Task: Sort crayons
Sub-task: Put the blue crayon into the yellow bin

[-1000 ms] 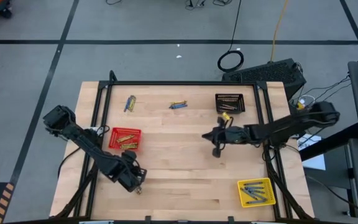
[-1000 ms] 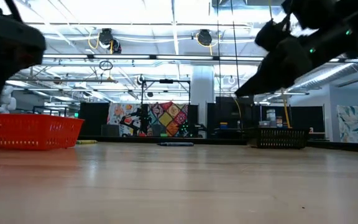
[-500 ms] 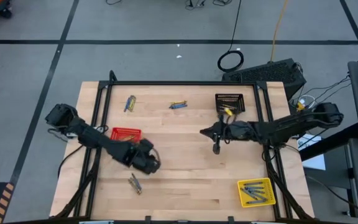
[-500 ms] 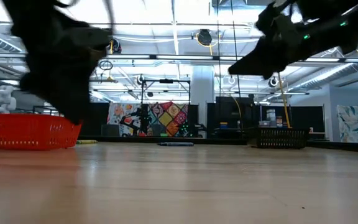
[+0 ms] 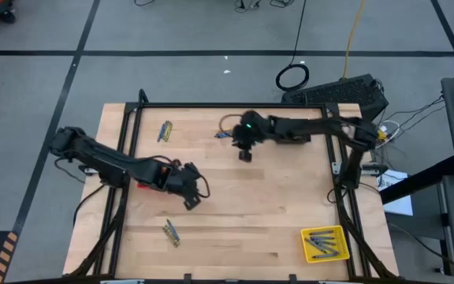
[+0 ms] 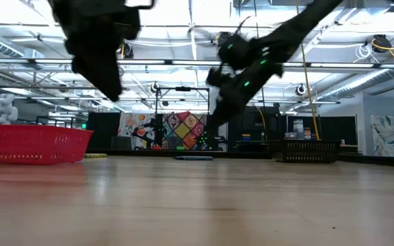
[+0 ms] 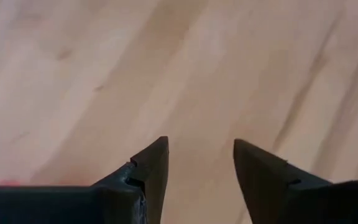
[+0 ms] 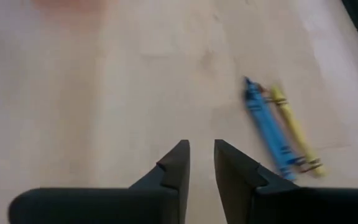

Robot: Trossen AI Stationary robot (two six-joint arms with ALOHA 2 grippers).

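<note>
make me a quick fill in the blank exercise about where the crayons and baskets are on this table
1. The yellow mesh basket at the table's near right corner holds ____ crayons.
2. In the right wrist view, a blue crayon lies beside a ____ crayon.
3. The left tool hangs over bare wood with its two fingers ____.
4. The red mesh basket stands on the ____ side of the table.

Missing words: blue; yellow; apart; left

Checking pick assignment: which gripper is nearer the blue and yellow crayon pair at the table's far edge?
Right. The right gripper hovers just beside the crayon pair; the left gripper is over mid-table, well short of it.
</note>
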